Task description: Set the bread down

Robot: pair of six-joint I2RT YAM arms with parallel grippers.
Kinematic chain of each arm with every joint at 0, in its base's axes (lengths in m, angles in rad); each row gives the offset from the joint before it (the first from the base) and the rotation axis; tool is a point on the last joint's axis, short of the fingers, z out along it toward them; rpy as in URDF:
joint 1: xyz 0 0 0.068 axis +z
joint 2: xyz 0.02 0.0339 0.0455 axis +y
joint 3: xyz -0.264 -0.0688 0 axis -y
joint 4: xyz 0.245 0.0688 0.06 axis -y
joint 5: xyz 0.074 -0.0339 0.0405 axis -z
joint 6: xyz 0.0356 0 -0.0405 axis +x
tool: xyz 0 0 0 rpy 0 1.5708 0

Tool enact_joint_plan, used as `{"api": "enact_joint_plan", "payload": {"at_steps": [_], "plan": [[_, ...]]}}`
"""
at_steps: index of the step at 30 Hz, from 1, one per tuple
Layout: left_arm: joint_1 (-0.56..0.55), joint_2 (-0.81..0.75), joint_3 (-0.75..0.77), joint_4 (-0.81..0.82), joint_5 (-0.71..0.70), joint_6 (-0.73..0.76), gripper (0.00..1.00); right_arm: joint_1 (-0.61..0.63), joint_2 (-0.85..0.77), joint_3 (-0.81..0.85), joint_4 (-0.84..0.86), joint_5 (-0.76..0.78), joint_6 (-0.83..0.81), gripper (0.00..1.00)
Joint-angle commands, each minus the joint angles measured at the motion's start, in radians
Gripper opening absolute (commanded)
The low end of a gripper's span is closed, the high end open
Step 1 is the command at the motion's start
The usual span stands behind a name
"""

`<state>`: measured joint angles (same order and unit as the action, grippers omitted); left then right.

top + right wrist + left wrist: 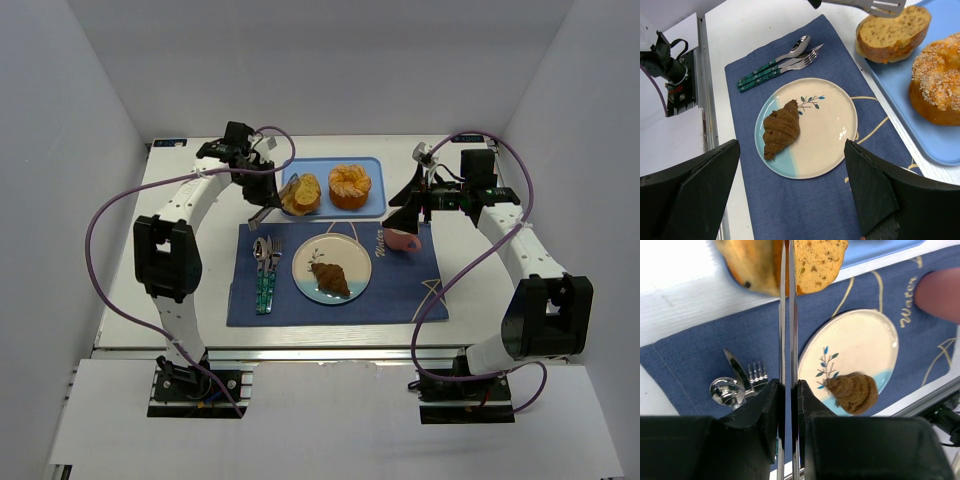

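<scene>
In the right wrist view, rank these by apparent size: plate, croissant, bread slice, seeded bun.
1. Plate
2-3. Seeded bun and bread slice: unsure, because the frame edge crops the bun
4. Croissant

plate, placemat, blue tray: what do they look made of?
Plate: glazed ceramic by the look, glossy with light glints and a painted sprig.
Placemat: woven fabric, matte, visible weave, gold printed lines.
Tray: probably plastic, smooth uniform light blue with a rounded rim; coated metal cannot be ruled out.

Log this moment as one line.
left tool: shut on tongs | tongs: on bread at tray edge | right tool: open | plate: holds croissant only
</scene>
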<state>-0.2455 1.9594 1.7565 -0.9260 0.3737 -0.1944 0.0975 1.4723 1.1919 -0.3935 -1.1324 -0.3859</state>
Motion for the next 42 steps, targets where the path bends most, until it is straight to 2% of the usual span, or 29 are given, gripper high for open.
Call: {"api": "enact_joint_plan", "payload": {"at_steps": [1, 6, 9, 17, 22, 26, 30, 31, 32, 34, 38, 42], "plan": [[-0.003, -0.054, 0.063, 0.047, 0.076, -0.029, 0.00, -0.004, -0.015, -0.009, 0.007, -0.029, -0.011, 0.89], [-0.002, -0.096, 0.074, 0.090, 0.163, -0.073, 0.00, -0.005, -0.020, -0.009, 0.007, -0.027, -0.011, 0.89], [-0.001, -0.146, 0.017, 0.098, 0.212, -0.068, 0.00, -0.007, -0.024, -0.009, 0.004, -0.026, -0.013, 0.89], [-0.006, -0.395, -0.391, 0.113, 0.327, -0.034, 0.00, -0.008, -0.024, -0.014, 0.002, -0.029, -0.018, 0.89], [-0.026, -0.497, -0.534, 0.085, 0.350, -0.017, 0.00, -0.010, -0.014, -0.005, 0.004, -0.036, -0.011, 0.89], [-0.054, -0.501, -0.598, 0.072, 0.340, -0.005, 0.00, -0.010, -0.009, 0.006, 0.002, -0.041, -0.007, 0.89], [-0.064, -0.470, -0.631, 0.069, 0.307, 0.000, 0.13, -0.010, -0.013, 0.005, 0.002, -0.036, -0.007, 0.89], [-0.064, -0.468, -0.637, 0.082, 0.303, -0.003, 0.24, -0.009, -0.018, 0.002, 0.001, -0.036, -0.007, 0.89], [-0.064, -0.464, -0.637, 0.088, 0.286, -0.010, 0.30, -0.010, -0.020, 0.000, 0.001, -0.035, -0.007, 0.89], [-0.064, -0.459, -0.626, 0.098, 0.275, -0.013, 0.34, -0.009, -0.024, -0.008, 0.002, -0.033, -0.007, 0.89], [-0.064, -0.447, -0.591, 0.093, 0.260, -0.016, 0.51, -0.010, -0.029, -0.009, 0.001, -0.032, -0.008, 0.89], [-0.063, -0.453, -0.549, 0.076, 0.206, -0.016, 0.54, -0.008, -0.023, -0.005, 0.001, -0.033, -0.008, 0.89]]}}
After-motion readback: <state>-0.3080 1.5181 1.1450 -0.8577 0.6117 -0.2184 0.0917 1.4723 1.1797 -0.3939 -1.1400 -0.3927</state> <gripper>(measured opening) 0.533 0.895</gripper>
